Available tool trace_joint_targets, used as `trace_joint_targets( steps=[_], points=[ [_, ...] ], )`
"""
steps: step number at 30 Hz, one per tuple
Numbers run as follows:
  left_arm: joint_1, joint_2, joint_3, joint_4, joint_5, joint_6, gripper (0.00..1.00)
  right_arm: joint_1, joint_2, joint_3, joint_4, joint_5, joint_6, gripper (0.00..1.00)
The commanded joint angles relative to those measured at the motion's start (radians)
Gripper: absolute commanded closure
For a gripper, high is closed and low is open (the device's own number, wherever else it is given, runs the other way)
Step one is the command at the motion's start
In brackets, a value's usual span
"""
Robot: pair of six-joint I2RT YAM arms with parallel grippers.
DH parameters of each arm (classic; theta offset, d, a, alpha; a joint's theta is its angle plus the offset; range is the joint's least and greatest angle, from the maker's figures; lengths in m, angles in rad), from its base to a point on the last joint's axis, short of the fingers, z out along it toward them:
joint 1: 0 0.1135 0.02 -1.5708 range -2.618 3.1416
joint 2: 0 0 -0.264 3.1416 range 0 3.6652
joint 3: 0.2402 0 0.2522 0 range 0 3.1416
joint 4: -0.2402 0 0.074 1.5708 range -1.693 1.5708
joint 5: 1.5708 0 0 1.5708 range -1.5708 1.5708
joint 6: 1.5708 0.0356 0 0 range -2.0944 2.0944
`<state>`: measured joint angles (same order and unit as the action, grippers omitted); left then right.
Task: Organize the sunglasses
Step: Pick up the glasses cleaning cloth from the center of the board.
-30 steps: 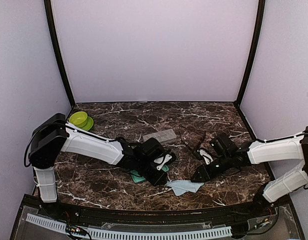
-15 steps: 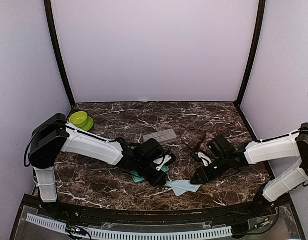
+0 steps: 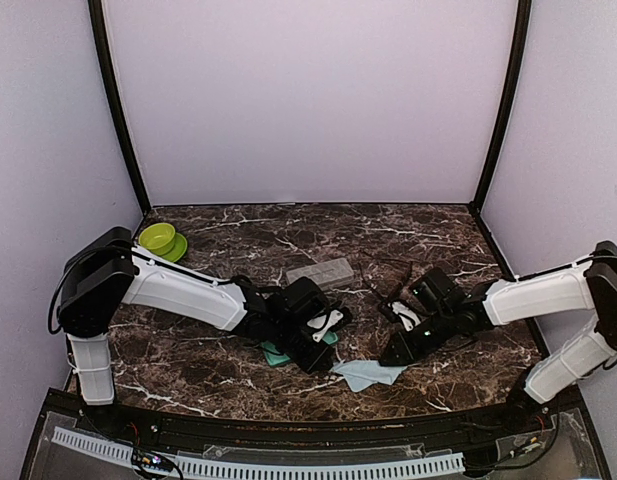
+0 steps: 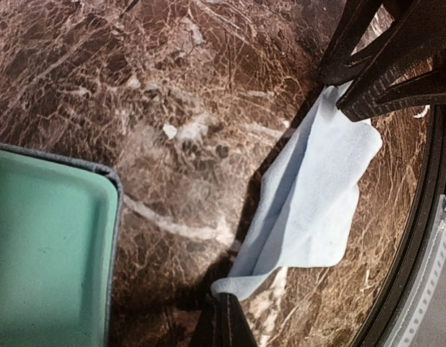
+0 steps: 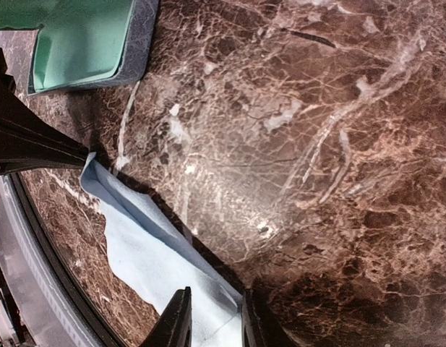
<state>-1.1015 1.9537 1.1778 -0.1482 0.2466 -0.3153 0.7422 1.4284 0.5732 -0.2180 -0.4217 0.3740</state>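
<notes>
Left wrist view, left gripper (image 4: 223, 318): fingers pressed together, pinching a corner of the blue cloth (image 4: 309, 202).
Right gripper (image 5: 214, 307): fingers slightly spread, straddling the cloth's opposite edge.
Open case (image 4: 49, 253): green-lined, beside the cloth.
Sunglasses (image 3: 396, 292): faint dark frame on the marble table (image 3: 238, 225), just beyond the right gripper.
Grey case (image 3: 320, 272): farther back.

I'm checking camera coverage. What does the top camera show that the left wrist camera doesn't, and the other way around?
Only the top view shows the lime green bowl and the grey case farther back on the table. Only the left wrist view shows the left gripper shut on a corner of the light blue cloth. Both show that cloth, the open green-lined case and the marble table.
</notes>
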Motion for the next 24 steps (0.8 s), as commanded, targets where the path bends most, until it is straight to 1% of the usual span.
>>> trace_joint_targets(
  steps=[1, 14, 24],
  points=[
    [0.002, -0.038, -0.014, 0.004, 0.008, 0.015, 1.00, 0.019, 0.012, 0.024, 0.004, -0.005, -0.017, 0.76],
    [0.001, -0.033, -0.007, -0.002, 0.019, 0.012, 1.00, 0.028, 0.010, 0.041, -0.009, 0.022, -0.021, 0.83],
    [0.000, -0.032, -0.003, -0.008, 0.020, 0.014, 1.00, 0.028, 0.012, 0.044, -0.017, 0.022, -0.025, 0.92]
  ],
)
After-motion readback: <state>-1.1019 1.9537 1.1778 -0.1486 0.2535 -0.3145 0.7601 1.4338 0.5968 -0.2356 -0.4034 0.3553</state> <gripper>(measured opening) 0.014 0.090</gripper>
